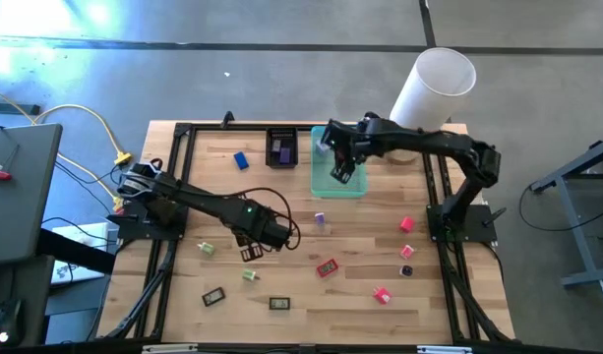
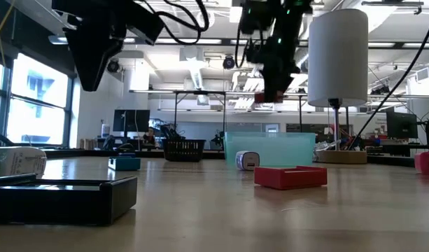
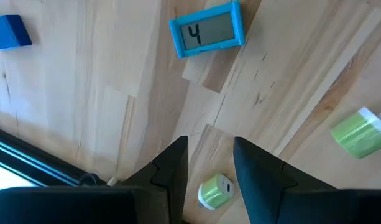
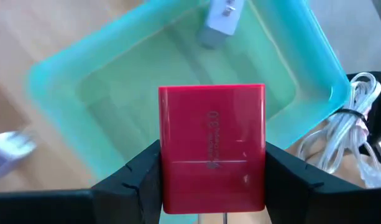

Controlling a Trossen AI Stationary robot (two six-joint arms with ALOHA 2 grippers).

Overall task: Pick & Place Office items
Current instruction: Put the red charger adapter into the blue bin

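My right gripper (image 4: pixel 212 162) hangs over the translucent teal tray (image 1: pixel 338 185) at the table's far middle, shut on a flat red piece (image 4: pixel 212 143). A small grey piece (image 4: pixel 220 18) lies in the tray. My left gripper (image 3: pixel 209 146) stands open above the table's middle (image 1: pixel 252 248), pointing down, with nothing between its fingers. A small green piece (image 3: pixel 215 190) lies on the wood below them. Around it lie a blue-framed piece showing a 4 (image 3: pixel 207 30), another green piece (image 3: pixel 361 132) and a blue piece (image 3: pixel 7 31). A second red piece (image 1: pixel 327 266) lies on the table. My right gripper pinches the red piece by its two long side edges (image 4: pixel 168 168), one finger (image 4: pixel 137 174) on each side. The fingers come from above, slanting down. The piece is lifted clear (image 2: pixel 263 99) above the tray, its broad face toward the wrist camera.
A white cylinder (image 1: pixel 434 88) stands at the far right corner. A small black tray (image 1: pixel 281 147) sits left of the teal one, and a white cable bundle (image 4: pixel 352 124) lies beside it. Pink pieces (image 1: pixel 407 224) (image 1: pixel 382 293) and dark framed pieces (image 1: pixel 213 294) lie scattered.
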